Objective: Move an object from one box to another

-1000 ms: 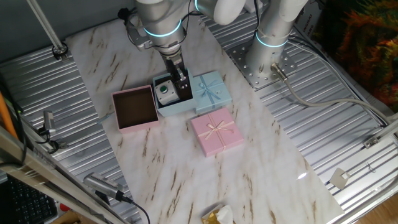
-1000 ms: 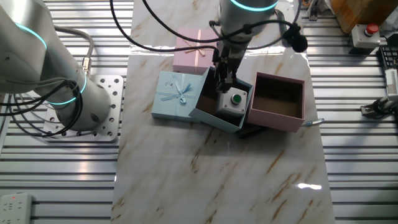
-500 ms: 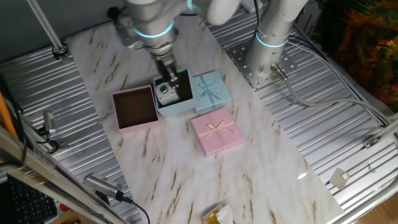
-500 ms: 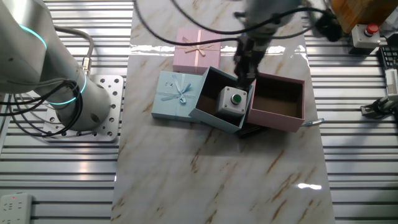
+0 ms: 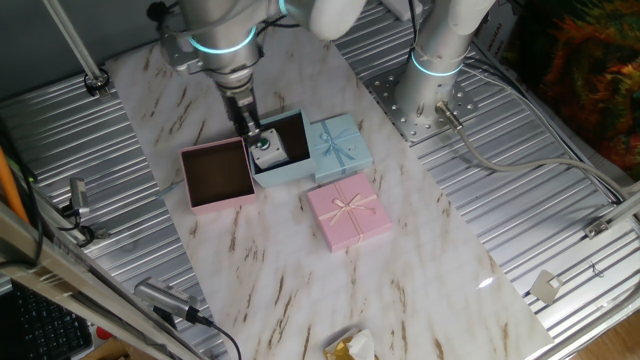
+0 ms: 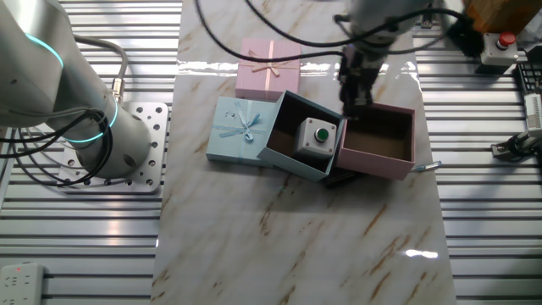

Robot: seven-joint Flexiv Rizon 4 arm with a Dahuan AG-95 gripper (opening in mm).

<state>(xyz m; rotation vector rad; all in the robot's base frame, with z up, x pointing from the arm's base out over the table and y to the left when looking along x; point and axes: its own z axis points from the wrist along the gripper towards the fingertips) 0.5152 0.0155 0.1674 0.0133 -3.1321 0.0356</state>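
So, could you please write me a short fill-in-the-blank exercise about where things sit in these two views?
1. The white block with the green button sits inside the light ____ box.
2. The pink box holds ____.
3. The lid with the bow next to the light blue box is coloured ____.
4. The gripper holds ____ between its jaws.

Missing words: blue; nothing; light blue; nothing

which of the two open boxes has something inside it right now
The light blue box does: the small white block with the green button sits on its brown lining. The pink box beside it shows only bare brown lining.
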